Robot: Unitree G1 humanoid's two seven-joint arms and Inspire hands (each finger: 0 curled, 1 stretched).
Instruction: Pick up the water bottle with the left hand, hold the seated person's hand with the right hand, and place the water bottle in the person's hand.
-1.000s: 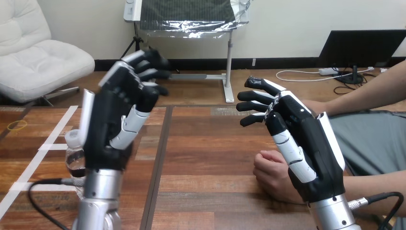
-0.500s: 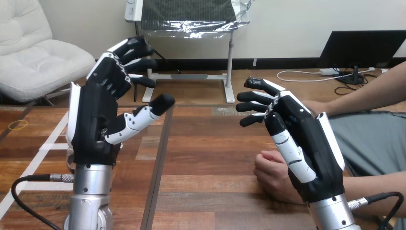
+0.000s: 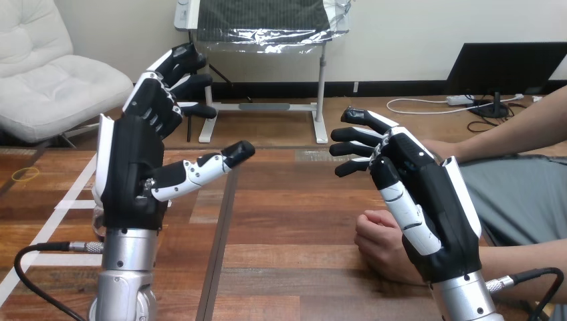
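Note:
My left hand (image 3: 130,177) is raised over the left part of the table, open, with its fingers loosely bent and its thumb stretched out to the right. The water bottle stands right behind it and is almost wholly hidden; a clear sliver (image 3: 97,226) shows at the hand's left edge. On the right, my right hand (image 3: 428,200) is also open, its fingers loosely bent and holding nothing. It hangs over the person's hand (image 3: 378,242), which rests on the table as a loose fist, partly hidden by my palm. I cannot tell whether the two touch.
The person's other forearm (image 3: 508,130) reaches in from the right edge beyond my right hand. White tape lines (image 3: 67,200) and a yellow rubber band (image 3: 25,175) lie on the table's left side. A dark seam (image 3: 224,221) runs down the wooden table (image 3: 287,227).
My left hand has shifted left in front of the bottle, its fingers have opened a little and its thumb has swung out to the right. My right hand and the person's fist have stayed put.

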